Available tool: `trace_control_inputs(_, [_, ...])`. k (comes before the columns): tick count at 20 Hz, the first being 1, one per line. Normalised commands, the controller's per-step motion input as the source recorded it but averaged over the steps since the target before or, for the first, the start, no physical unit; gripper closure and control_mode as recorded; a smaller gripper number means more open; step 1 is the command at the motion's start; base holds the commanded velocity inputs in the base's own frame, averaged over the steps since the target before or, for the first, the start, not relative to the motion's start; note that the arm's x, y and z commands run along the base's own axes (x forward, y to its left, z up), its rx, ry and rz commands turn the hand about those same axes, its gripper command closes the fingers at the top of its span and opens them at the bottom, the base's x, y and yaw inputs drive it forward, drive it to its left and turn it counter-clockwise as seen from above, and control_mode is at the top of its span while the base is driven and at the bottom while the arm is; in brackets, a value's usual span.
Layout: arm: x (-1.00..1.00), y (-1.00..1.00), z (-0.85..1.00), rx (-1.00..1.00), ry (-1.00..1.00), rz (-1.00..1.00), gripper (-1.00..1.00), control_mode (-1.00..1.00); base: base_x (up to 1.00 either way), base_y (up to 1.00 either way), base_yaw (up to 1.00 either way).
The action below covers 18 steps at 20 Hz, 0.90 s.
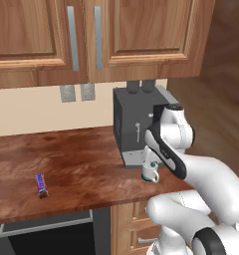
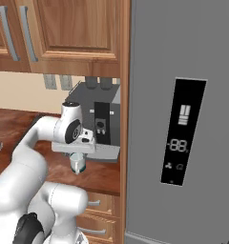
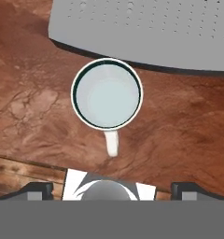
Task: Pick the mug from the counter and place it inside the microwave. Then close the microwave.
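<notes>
The two-finger gripper [image 3: 111, 187] hangs over the counter with its dark fingertips [image 3: 37, 189] spread wide apart, holding nothing. Directly beneath stands the small white cylindrical mug [image 3: 107, 93] with a teal-rimmed interior, upright on the glossy reddish-brown wood-grain counter [image 1: 81, 169], its handle pointing back toward the hand. Just beyond it sits the dark grey boxy coffee machine [image 1: 134, 124]. Farther left lies a small wrapped candy bar [image 1: 41, 185]. Wooden wall cabinets [image 1: 91, 37] hang above; a tall grey refrigerator panel [image 2: 183, 119] stands to the right.
</notes>
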Motion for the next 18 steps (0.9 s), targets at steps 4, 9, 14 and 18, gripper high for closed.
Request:
trace_control_inputs(4, [-0.01,0.06,-0.3,0.0,-0.03,0.06,-1.0,-1.0,0.0,0.0,0.0])
trace_control_inputs(9, [0.01,0.04,-0.24,0.0,-0.14,0.06,-1.0,-1.0,0.0,0.0,0.0])
trace_control_inputs(14, [0.0,0.0,-0.12,0.01,-0.16,0.04,-1.0,-1.0,0.0,0.0,0.0])
trace_control_inputs(18, [0.0,0.0,-0.08,0.01,-0.14,0.01,-1.0,-1.0,0.0,0.0,0.0])
